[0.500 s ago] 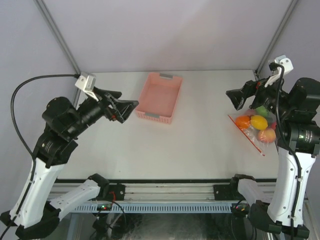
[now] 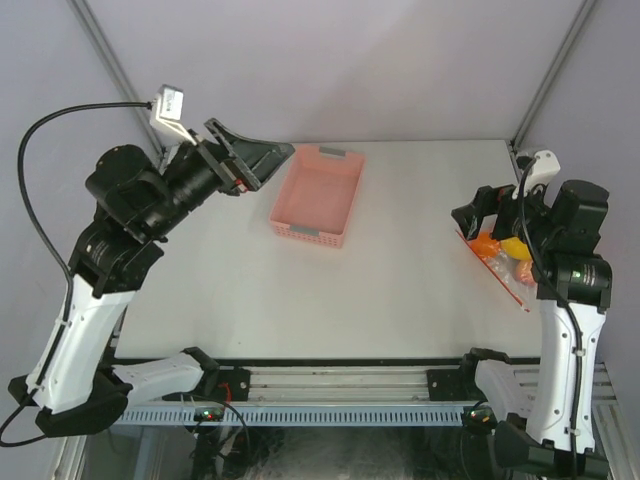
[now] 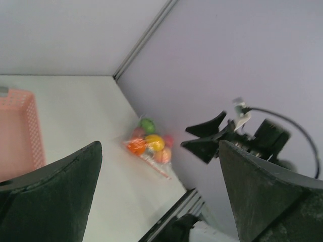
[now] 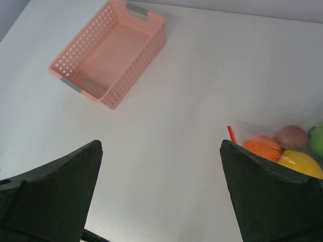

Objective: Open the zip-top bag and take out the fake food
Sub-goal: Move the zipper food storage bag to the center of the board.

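Your right hand (image 2: 466, 220), fingers apart, hangs high over the zip-top bag (image 2: 508, 272) at the desk's (image 2: 400, 280) right edge, likely lining up on its zipper; the fake food (image 2: 487, 245) lies inside. Your left hand (image 2: 272, 165), fingers apart too, hangs raised beside the pink basket (image 2: 300, 232).

The clear zip-top bag (image 3: 151, 161) lies flat, holding colourful fake food (image 3: 154, 142).
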Robot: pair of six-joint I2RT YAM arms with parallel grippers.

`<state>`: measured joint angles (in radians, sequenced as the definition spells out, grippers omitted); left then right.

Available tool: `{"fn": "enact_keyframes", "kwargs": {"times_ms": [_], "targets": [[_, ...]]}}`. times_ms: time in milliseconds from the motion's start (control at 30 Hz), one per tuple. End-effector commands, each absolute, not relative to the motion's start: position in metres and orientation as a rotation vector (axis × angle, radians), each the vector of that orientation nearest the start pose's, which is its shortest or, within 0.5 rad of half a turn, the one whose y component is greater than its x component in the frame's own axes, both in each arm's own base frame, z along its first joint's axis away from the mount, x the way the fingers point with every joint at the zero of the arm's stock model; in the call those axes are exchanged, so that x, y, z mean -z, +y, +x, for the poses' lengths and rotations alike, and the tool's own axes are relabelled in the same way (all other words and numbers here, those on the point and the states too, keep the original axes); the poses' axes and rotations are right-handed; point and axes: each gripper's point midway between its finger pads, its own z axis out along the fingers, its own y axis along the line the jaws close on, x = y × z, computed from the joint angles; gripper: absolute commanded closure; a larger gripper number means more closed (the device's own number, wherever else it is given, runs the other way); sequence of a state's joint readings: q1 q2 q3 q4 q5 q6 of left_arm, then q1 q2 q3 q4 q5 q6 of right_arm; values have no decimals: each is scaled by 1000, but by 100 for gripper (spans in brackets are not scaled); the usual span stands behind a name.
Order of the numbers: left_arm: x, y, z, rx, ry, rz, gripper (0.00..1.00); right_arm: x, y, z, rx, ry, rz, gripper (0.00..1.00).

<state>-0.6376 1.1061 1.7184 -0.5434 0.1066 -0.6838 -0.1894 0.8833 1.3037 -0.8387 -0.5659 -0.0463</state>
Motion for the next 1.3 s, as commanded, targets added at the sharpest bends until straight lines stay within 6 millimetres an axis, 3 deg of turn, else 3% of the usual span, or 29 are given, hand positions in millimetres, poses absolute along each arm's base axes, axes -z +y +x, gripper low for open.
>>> {"fn": "enact_keyframes", "kwargs": {"times_ms": [0, 267, 467, 667, 800, 933, 1133, 1267], "targets": [[-565, -203, 210, 1237, 1510, -144, 0, -353, 40, 255, -356, 1855, -234, 0], [-589, -185, 192, 1306, 1425, -219, 0, -332, 39, 255, -381, 1834, -290, 0], [-590, -186, 185, 1337, 1401, -194, 0, -283, 52, 249, -434, 1840, -543, 0], [-574, -200, 186, 1382, 1362, -122, 0, -237, 23, 271, -264, 1910, -577, 0], [-600, -195, 181, 1427, 1262, -122, 0, -213, 13, 279, -204, 1979, -602, 0], [-623, -209, 168, 1555, 1206, -67, 0, -188, -6, 282, -82, 2073, -607, 0], [-623, -229, 165, 1583, 1232, -28, 0, -149, -29, 283, 104, 2172, -626, 0], [-616, -232, 174, 1538, 1256, -36, 0, -132, -38, 284, 161, 2249, -613, 1]]}}
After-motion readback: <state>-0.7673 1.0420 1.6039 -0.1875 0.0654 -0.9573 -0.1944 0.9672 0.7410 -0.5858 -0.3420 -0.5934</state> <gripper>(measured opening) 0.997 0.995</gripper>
